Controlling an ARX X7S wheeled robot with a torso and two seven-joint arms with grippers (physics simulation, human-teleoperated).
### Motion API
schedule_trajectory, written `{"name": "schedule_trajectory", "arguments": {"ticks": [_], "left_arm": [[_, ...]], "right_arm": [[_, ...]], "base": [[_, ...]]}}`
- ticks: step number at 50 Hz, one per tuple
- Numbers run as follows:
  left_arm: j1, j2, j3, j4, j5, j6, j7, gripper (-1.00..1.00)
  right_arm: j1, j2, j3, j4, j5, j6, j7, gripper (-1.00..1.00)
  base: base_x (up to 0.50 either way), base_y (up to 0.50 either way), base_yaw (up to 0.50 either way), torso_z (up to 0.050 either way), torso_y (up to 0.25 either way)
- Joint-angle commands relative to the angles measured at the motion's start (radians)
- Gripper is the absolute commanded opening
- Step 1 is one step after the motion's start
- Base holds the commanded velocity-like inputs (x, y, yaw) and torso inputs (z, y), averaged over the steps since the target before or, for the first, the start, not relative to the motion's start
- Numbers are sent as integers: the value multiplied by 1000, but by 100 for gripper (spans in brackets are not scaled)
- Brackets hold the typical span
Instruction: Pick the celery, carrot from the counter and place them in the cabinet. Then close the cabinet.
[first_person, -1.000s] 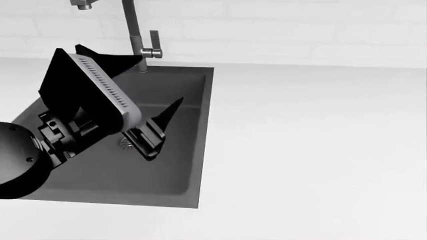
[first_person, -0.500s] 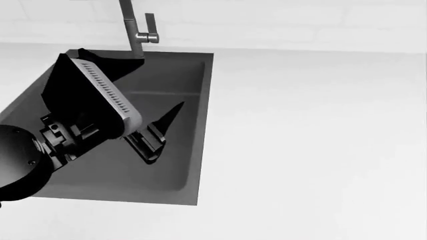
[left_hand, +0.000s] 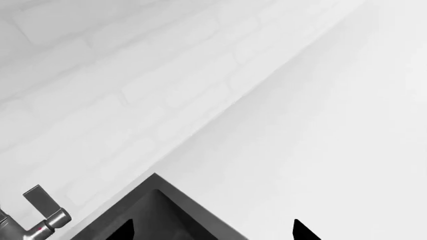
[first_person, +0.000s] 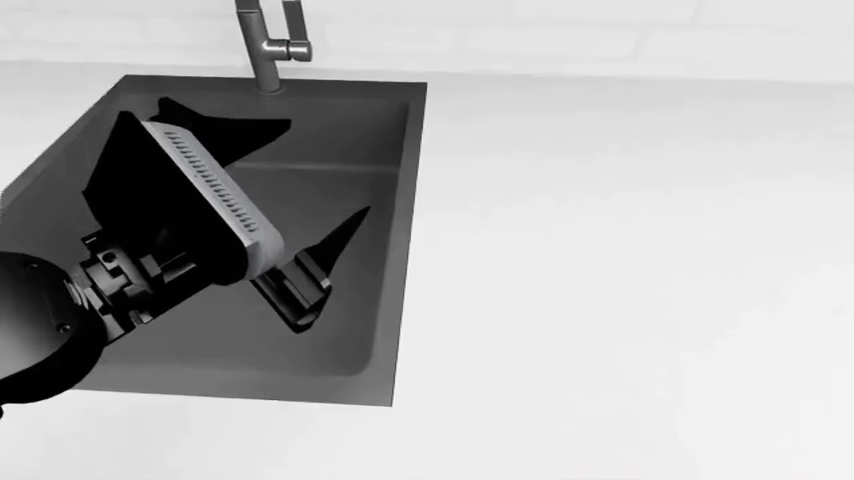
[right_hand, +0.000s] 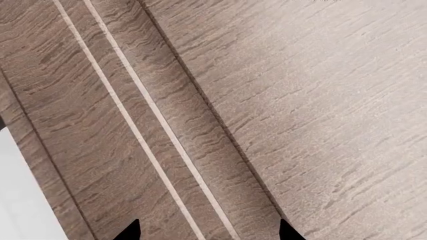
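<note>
The left hand (first_person: 300, 215) hangs over the sink (first_person: 374, 200), jaws spread and empty; the right hand (right_hand: 207, 232) (facing wood-grain panels) also gapes. Neither celery nor carrot shows on the white surface (first_person: 627, 260), so direction is unknowable.

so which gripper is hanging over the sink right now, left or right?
The left gripper, open above the dark sink. The right gripper faces brown wood-grain panelling instead.
</note>
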Motion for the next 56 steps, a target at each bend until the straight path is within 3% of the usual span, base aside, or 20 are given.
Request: {"name": "schedule_trajectory", "arguments": {"ticks": [1,9,20,35,48,56], "left_arm": [[1,-3,-3,4,4,1,5,100],[0,-3,-7,7,-4,4,12,100],[4,-8,-11,8,-11,9,17,100],[0,-19,-25,2,-20,16,16,100],[14,-45,-38,7,-23,42,-8,100],[33,-62,-54,4,-19,84,-50,100]], "right_arm": [[0,-13,5,307,18,53,-15,100],[0,-13,36,303,-12,51,-24,100],[0,-13,152,305,-108,16,-46,100],[0,-7,391,289,-378,-73,-151,100],[-1,77,425,256,-397,-75,-209,100],[-128,110,404,-43,-452,31,-367,100]], "base": [[0,0,0,0,-66],[0,0,0,0,-9],[0,0,0,0,248],[0,0,0,0,250],[0,0,0,0,143],[0,0,0,0,0]]}}
